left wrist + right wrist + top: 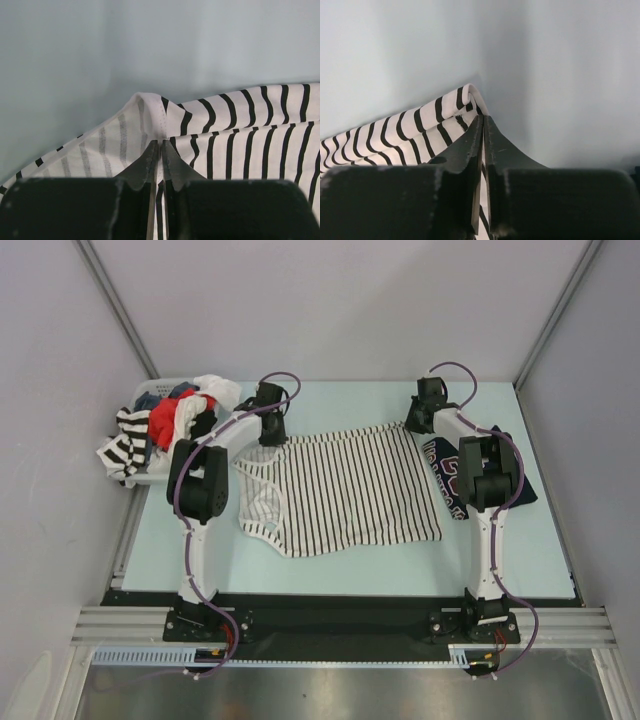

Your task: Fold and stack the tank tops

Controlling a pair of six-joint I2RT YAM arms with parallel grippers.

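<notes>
1. The striped tank top (340,490) lies spread flat in the middle of the table. Its hem end points right and its strap end left.
2. The left gripper (161,146) has its jaws almost together, pinching a raised peak of striped cloth at the top's far left corner.
3. The right gripper (482,120) is likewise nearly closed on a small fold of the same top at its far right corner.
4. The navy jersey (448,480) lies just beside the striped top on the right, partly under the right arm (490,475).
5. Risk: both pinches take only a thin bite near the edge, so a quick or uneven lift could let one corner slip free and skew the fold.
6. Risk: if the right corner drags sideways, the cloth may catch the navy jersey and rumple it.
7. Risk: the left arm works near the basket (150,390) of loose clothes, and a wide swing could snag them.
8. Writing: pale letter shapes show on the navy jersey, but they are cut off by the arm and unreadable. I see no label on the striped top.
</notes>
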